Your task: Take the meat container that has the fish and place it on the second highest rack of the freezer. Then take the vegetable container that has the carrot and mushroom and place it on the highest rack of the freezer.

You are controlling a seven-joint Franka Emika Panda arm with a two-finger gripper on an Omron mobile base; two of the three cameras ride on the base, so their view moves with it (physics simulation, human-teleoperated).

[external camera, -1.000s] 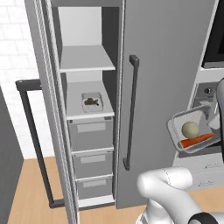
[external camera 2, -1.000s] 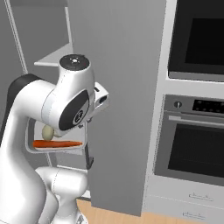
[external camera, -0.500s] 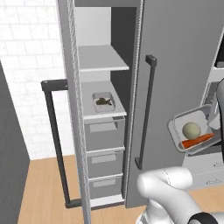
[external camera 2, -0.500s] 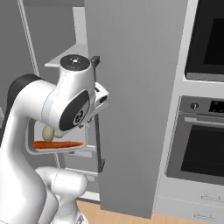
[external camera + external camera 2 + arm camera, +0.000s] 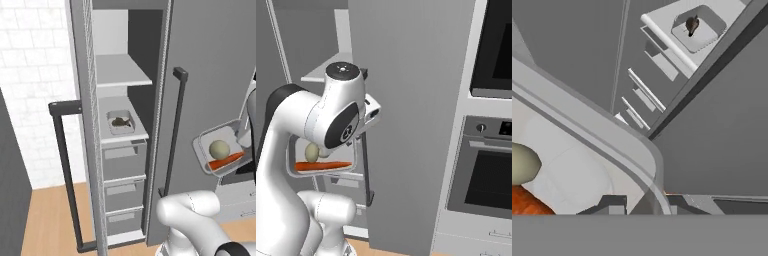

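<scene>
Vegetable container (image 5: 220, 153): one pale tray, carried in the air off the freezer's right side, in front of its shut grey door, well apart from the shelves.
Contents: one carrot (image 5: 226, 161) lying along the tray's lower edge, one mushroom (image 5: 219, 148) just above it – both also seen in the right base view, carrot (image 5: 322, 166) and mushroom (image 5: 312, 151).
Pincer: tips (image 5: 641, 204) drawn together on the rim of the vegetable container at the tray's corner – the fingers themselves barely show.
Meat container (image 5: 120, 122): one tray with one fish (image 5: 119, 121), sitting on the second highest rack (image 5: 131, 134), towards its front.
Highest rack (image 5: 122, 71): one pale board, bare, with open height above it up to the compartment's top.
Freezer (image 5: 125, 125): left door swung open, narrow opening between the door edge and the shut right door; two shelves, three grey drawers (image 5: 123, 186) below them, all shut.
Handles: two dark vertical bars, one on the open door (image 5: 65, 175), one on the shut door (image 5: 173, 130).
Room: white tiled wall (image 5: 35, 85) left of the freezer, wooden floor (image 5: 50, 220) beneath.
Oven (image 5: 483, 165): black-fronted, in pale cabinetry to the right of the freezer, apart from the tray.
</scene>
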